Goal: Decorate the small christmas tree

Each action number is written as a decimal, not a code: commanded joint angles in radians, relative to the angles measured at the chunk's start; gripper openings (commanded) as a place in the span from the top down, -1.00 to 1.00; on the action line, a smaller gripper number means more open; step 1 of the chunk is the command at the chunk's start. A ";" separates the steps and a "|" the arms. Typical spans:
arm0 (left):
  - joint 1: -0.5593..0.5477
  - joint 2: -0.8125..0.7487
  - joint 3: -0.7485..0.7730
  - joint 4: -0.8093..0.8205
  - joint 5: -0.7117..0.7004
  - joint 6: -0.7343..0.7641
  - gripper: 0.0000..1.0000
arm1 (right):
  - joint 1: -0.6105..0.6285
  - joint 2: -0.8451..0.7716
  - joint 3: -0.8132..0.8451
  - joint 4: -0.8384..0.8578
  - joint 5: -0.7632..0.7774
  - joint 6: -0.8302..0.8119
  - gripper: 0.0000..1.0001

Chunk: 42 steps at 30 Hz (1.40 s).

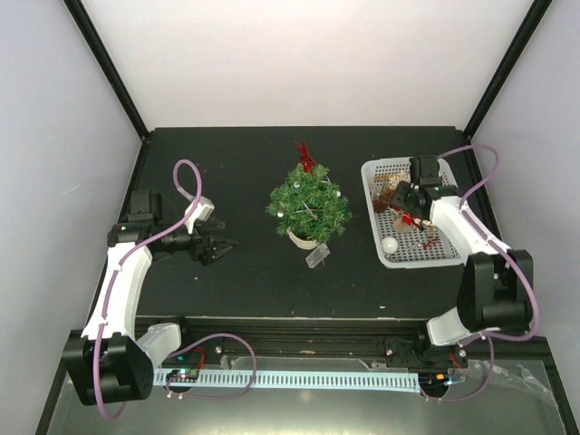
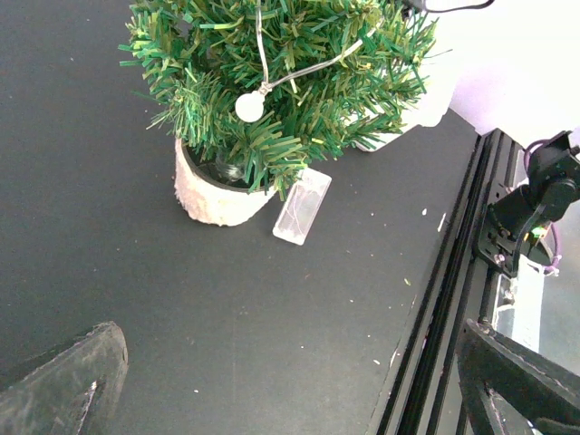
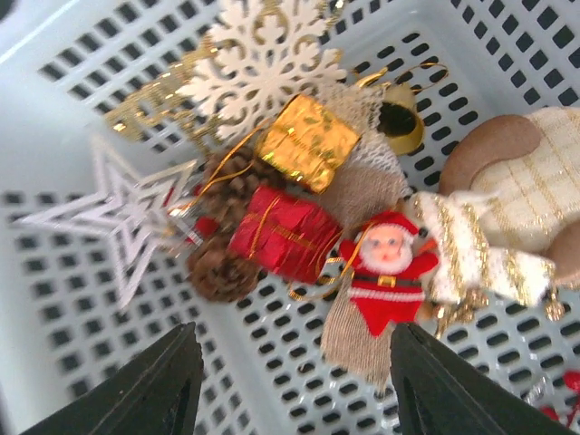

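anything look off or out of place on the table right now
Nothing looks spilled or broken. The one oddity is a pale clear tag lying flat on the table against the white pot of the small christmas tree. The ornaments are jumbled but stay inside the basket.

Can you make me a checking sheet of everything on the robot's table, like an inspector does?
Surface: black table, a few pale specks.
Job's things: small tree upright in a white pot, mid-table; it already has a white bulb on a wire and a red topper; a clear tag lies beside the pot.
Clutter: white basket on the right, holding a Santa, gold present, red present, pine cone, snowflake and star.
End effectors: left end effector open, empty, left of the tree; right end effector open over the basket, nothing between its fingers.
Cables: purple cables along both arms.
Surroundings: white walls, black frame posts.
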State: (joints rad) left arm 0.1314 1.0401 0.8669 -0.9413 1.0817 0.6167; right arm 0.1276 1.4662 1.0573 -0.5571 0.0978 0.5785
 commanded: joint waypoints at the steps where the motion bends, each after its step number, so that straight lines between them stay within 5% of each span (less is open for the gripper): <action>1: 0.005 -0.024 0.026 0.018 0.008 -0.006 -0.98 | -0.045 0.080 0.010 0.128 -0.055 0.007 -0.18; 14: 0.004 -0.020 0.026 0.015 0.012 -0.002 -0.98 | -0.111 0.218 0.022 0.225 -0.156 -0.021 -0.16; 22: 0.004 -0.010 0.029 0.013 0.014 -0.001 -0.98 | -0.111 0.242 0.008 0.268 -0.217 -0.006 0.18; 35: 0.004 -0.009 0.029 0.011 0.015 0.002 -0.98 | -0.108 0.303 0.033 0.266 -0.270 -0.025 -0.05; 42: 0.004 -0.011 0.030 0.010 0.015 0.003 -0.98 | -0.109 0.268 0.016 0.264 -0.239 -0.028 0.49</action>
State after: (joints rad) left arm 0.1314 1.0279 0.8669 -0.9348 1.0801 0.6098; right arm 0.0216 1.7718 1.0657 -0.3065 -0.1520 0.5591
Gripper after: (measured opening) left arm 0.990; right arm 0.312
